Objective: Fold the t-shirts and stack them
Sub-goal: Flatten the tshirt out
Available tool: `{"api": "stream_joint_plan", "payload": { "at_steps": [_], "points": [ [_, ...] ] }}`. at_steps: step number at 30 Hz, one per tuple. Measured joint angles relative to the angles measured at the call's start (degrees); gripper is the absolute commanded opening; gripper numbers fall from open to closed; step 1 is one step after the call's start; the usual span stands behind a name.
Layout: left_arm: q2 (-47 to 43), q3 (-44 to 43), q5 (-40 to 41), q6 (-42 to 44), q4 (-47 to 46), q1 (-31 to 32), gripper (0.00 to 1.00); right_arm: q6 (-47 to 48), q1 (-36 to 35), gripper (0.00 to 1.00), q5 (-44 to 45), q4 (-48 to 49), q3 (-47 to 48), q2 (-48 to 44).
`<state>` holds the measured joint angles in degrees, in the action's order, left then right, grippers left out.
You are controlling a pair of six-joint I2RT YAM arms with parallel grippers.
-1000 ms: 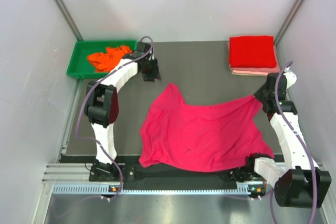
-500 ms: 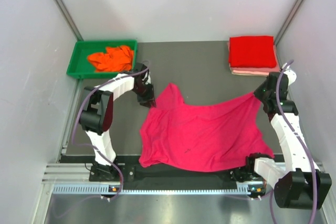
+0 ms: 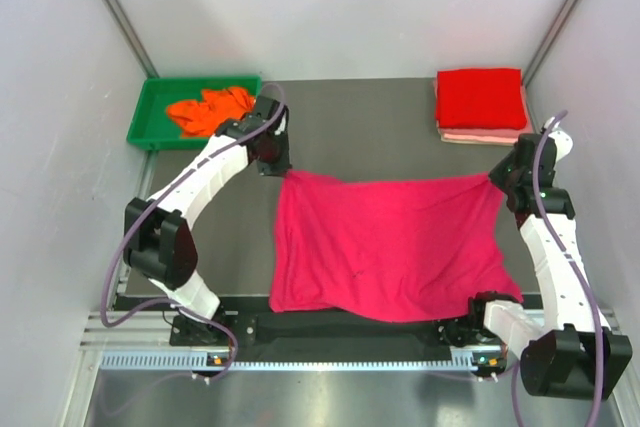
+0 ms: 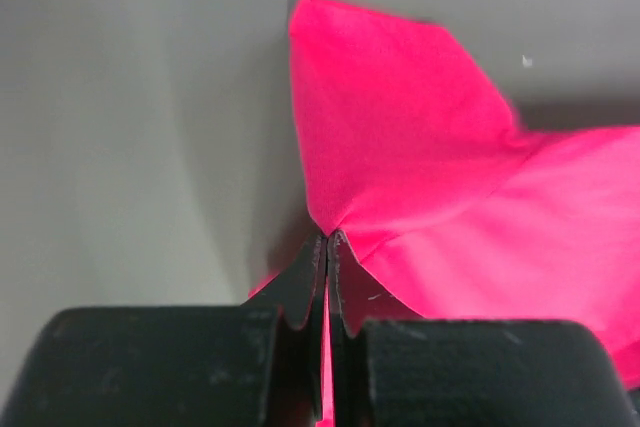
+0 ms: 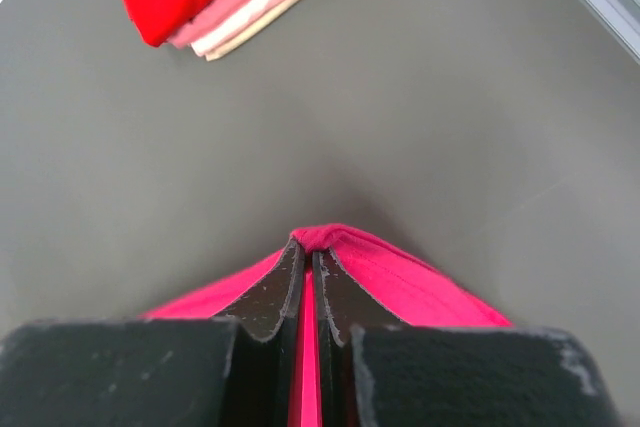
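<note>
Top external: magenta-pink t-shirt [image 3: 385, 247] lies spread mid-table. Left gripper [image 3: 279, 166] is clamped on its far-left corner, right gripper [image 3: 496, 181] on its far-right corner. Both wrist views show cloth pinched between closed jaws. Folded red t-shirt [image 3: 480, 97] sits on pale pink t-shirt [image 3: 485, 134], far right. Orange t-shirt [image 3: 208, 109] lies crumpled in green tray [image 3: 140, 125], far left.
</note>
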<state>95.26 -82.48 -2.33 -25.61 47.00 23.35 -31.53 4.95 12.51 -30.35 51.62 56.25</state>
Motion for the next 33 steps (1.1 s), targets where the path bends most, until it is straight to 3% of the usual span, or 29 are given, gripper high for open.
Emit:
{"api": "stream_joint_plan", "payload": {
  "at_steps": [3,6,7,8,10,11,13,18,23,29,33],
  "points": [
    [-1.79,2.25,5.25,-1.07,0.92,2.49,0.0,0.26,0.04,0.0,0.0,-0.68,0.02,-0.04],
    [-3.63,10.1,6.93,-3.08,1.38,6.93,0.0,0.72,0.09,0.0,-0.31,-1.18,0.02,-0.13],
    [-3.98,12.44,6.78,-3.56,1.66,8.02,0.05,0.98,0.09,0.0,-0.55,-1.31,0.02,-0.17],
    [-4.31,14.8,6.43,-4.22,2.23,9.16,0.18,1.16,0.09,0.0,-0.72,-1.49,0.02,-0.24],
    [-4.94,18.6,5.38,-5.46,3.48,10.23,0.27,1.57,0.11,0.0,-1.09,-1.9,0.02,-0.26],
    [-5.4,19.67,4.87,-5.88,4.15,10.21,0.37,1.75,0.11,0.0,-1.25,-2.08,0.02,-0.26],
    [-6.12,19.89,4.02,-6.1,5.11,9.49,0.43,2.03,0.11,0.0,-1.66,-2.36,0.02,-0.26],
    [-6.36,15.15,-3.08,-4.07,3.37,-0.48,0.45,2.73,0.11,0.0,-2.12,-2.62,0.02,-0.26],
    [0.52,9.55,-13.2,-1.33,-5.99,-10.27,0.42,3.08,0.11,0.0,-2.34,-2.69,0.02,-0.26],
    [14.23,7.3,-23.96,0.13,-14.62,-11.19,0.43,3.06,0.11,0.0,-3.65,-2.4,0.02,-0.26],
    [16.85,7.26,-25.49,0.94,-16.61,-10.99,0.43,3.06,0.13,0.0,-3.87,-2.29,0.02,-0.26]
  ]
}}
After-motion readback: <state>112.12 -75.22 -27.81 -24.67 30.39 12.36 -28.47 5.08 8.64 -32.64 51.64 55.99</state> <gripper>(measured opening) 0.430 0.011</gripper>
